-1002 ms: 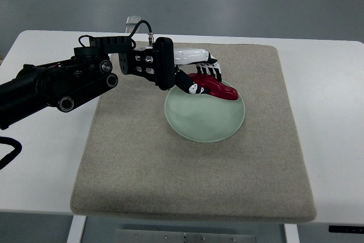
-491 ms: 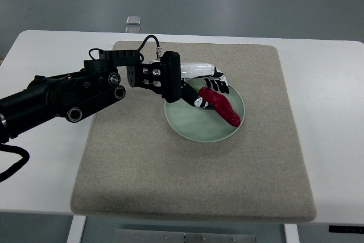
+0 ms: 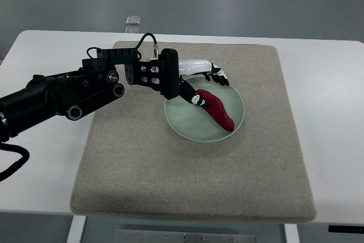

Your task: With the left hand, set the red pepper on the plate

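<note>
Red pepper (image 3: 216, 108) is laid diagonally on the pale green plate (image 3: 196, 127), which is set on a beige mat (image 3: 170, 169) on the white bench (image 3: 330, 112). Left hand (image 3: 200, 81) is held over the plate's far-left rim, fingers loosened, thumb touching the pepper's stem end.

Bright even overhead light; soft shadows; sharp focus; no glare
</note>
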`<move>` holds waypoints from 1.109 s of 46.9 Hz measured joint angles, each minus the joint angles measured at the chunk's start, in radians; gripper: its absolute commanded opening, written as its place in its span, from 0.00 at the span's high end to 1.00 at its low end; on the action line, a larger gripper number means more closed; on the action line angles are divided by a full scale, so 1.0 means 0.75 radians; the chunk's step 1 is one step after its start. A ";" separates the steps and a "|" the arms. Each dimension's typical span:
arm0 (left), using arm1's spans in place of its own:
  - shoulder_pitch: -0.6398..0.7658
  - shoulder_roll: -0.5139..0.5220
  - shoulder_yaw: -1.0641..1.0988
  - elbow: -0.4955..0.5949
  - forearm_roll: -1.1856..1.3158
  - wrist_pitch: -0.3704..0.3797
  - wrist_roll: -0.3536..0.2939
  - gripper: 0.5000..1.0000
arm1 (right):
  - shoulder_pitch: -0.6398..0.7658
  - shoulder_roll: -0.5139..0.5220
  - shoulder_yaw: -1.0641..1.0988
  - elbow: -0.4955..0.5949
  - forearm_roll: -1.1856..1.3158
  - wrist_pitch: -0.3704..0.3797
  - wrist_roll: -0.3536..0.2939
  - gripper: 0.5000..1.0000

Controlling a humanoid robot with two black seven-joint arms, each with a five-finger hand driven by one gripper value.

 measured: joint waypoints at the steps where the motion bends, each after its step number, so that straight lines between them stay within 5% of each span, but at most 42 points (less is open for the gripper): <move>1: -0.001 0.000 -0.003 0.013 -0.001 0.002 0.000 0.39 | 0.000 0.000 0.000 0.000 0.000 0.000 0.000 0.14; 31: -0.003 0.000 -0.008 0.449 -0.294 0.255 0.000 0.02 | 0.000 0.000 0.000 0.000 0.000 0.000 0.000 0.14; 52: 0.000 0.000 -0.009 0.596 -1.000 0.270 0.026 0.02 | 0.000 0.000 0.000 0.000 0.000 0.000 0.000 0.14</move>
